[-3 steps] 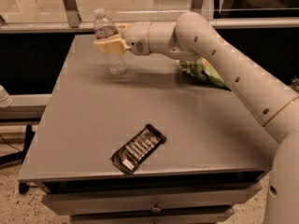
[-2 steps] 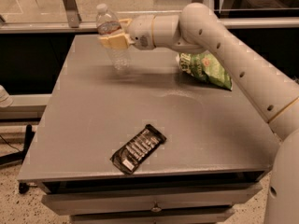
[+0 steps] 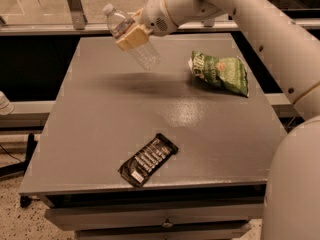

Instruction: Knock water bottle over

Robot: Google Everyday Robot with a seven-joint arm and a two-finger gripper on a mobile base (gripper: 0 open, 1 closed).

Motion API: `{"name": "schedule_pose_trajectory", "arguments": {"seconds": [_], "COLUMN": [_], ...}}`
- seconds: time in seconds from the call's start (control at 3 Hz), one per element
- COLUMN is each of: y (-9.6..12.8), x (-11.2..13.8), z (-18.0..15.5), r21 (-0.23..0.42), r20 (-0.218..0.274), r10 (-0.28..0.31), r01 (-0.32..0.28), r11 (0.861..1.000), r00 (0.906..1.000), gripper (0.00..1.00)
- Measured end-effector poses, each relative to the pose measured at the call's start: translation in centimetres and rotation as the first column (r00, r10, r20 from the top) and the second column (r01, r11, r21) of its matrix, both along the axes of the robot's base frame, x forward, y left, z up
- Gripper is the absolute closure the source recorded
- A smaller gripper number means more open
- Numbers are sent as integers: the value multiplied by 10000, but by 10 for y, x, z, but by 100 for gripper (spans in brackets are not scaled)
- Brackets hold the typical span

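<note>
Small clear ribbed plastic water bottle (image 3: 146, 55): upper left of frame; previously upright on grey desk (image 3: 100, 134), now lifted and tilted, clamped in gripper (image 3: 131, 35) jaws. Toppling judged unfinished.

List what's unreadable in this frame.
- Label of the water bottle: covered by the gripper, shut on it above the table, left of centre.
- Print on the black packet: too small.
- Lettering on the green bag: blurred.
- Arm: cut off at top and right edges.
</note>
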State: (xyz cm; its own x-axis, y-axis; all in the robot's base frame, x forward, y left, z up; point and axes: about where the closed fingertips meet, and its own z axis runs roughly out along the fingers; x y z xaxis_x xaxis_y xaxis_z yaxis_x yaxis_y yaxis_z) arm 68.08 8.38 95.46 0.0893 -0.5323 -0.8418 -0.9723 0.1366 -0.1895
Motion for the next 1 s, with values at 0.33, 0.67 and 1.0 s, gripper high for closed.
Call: {"name": "schedule_pose_trajectory", "arguments": {"seconds": [0.33, 0.67, 1.0], "y": [-15, -24, -15], "x": [-15, -33, -48], "z": [-27, -55, -68], "r21": [-2459, -4616, -5407], "r20": [-518, -949, -1254], "r10": [-234, -385, 168], "r01": [100, -97, -825], "r11": [9692, 8870, 8371], "r00": [9984, 9947, 9920], "gripper": [100, 100, 84]}}
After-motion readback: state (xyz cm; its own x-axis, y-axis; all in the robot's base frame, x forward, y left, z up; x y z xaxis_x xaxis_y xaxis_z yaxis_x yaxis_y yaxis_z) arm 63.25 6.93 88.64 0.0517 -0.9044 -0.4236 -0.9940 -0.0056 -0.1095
